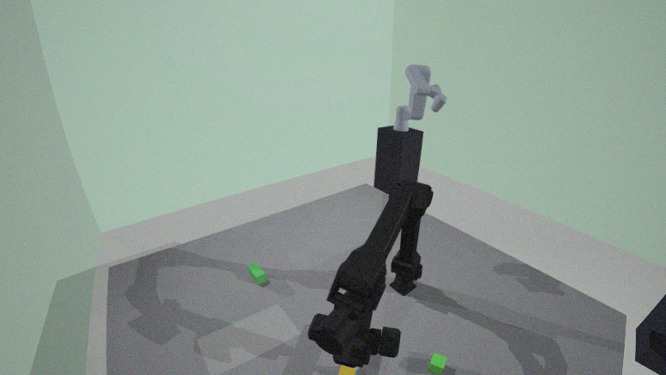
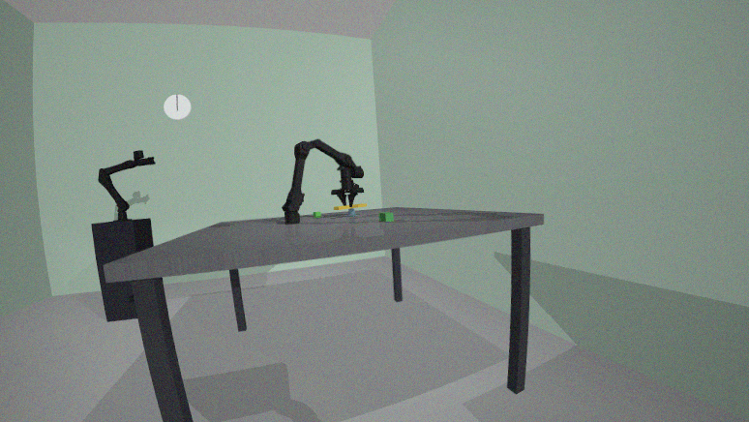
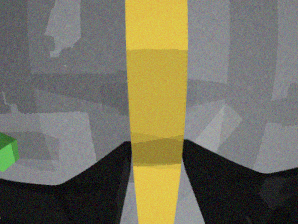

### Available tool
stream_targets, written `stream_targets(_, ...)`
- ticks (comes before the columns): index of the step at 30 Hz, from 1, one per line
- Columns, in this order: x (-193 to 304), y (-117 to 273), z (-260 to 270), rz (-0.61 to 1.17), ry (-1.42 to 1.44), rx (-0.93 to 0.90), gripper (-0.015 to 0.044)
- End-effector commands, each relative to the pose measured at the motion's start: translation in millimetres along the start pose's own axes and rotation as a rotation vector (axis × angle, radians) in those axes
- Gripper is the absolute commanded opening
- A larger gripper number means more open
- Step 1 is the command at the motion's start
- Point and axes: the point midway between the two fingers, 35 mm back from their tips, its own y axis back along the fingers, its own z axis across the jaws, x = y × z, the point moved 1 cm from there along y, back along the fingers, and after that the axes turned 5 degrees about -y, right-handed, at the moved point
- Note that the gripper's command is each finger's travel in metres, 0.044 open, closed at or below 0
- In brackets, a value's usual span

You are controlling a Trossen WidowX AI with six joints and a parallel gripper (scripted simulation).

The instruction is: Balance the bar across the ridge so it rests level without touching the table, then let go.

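Bar: long, slim, straight-edged, flat-faced, plain yellow. Darker shadow bands cross its upper face in wrist view. Lies across blue ridge, both ends raised off grey table; looks near level, slight slant in exterior view, exact level unclear. Gripper closed on bar, fingertips touching bar's long edges. Green blocks sit well apart from bar.

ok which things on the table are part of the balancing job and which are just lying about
Part of the job:
- yellow bar
- blue ridge under it
- gripper

Just lying about:
- two green blocks
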Motion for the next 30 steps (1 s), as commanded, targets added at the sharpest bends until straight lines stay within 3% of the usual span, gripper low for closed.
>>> stream_targets(1, 0.0, 0.0, 0.0, 0.0, 0.0, 0.0, 0.0185)
stream_targets(10, 0.0, 0.0, 0.0, 0.0, 0.0, 0.0, 0.0185)
stream_targets(19, 0.0, 0.0, 0.0, 0.0, 0.0, 0.0, 0.0421)
stream_targets(23, -0.4, 2.0, -0.1, 0.0, 0.0, 0.0, 0.044)
stream_targets(30, -2.9, 81.6, -0.6, 0.0, 0.0, 0.0, 0.044)
